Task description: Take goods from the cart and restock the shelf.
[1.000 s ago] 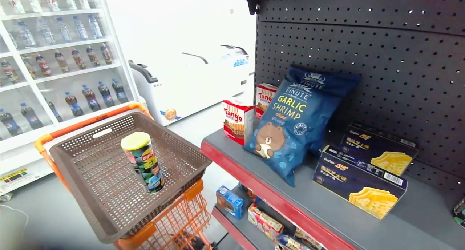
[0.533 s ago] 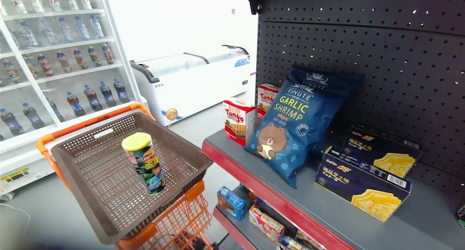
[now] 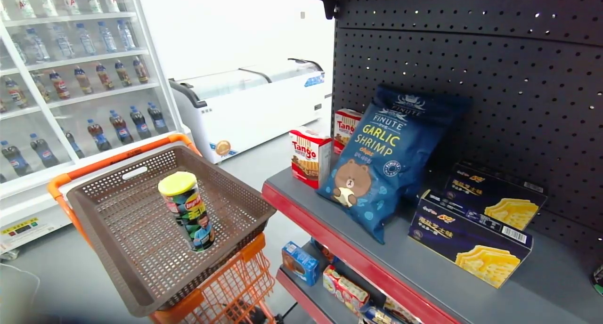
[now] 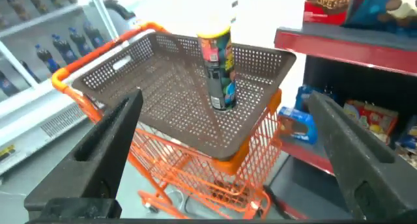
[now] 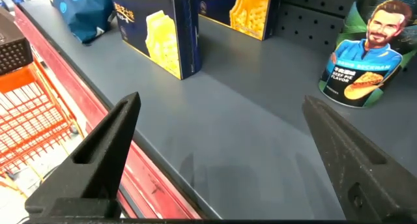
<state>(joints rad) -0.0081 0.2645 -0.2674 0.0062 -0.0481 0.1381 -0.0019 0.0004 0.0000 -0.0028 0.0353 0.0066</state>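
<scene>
Your left gripper has risen; the goods stayed put. The can [image 3: 186, 211] stands upright in the basket [image 3: 226, 185], left of the shelf [image 3: 541, 286]. The left gripper [image 4: 225, 100] is spread wide towards the can, likely to grasp it. The right gripper [image 5: 221, 101] is wide over bare shelf.

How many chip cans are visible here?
2: a yellow-lidded can upright in the cart basket, a second can on the shelf, right of the blue boxes. Others may be hidden.

Head camera looks down over the cart basket [image 3: 127, 215] and shelf [image 3: 424, 277]. Left wrist camera faces the basket from nearby; right wrist camera sits close above the shelf.
</scene>
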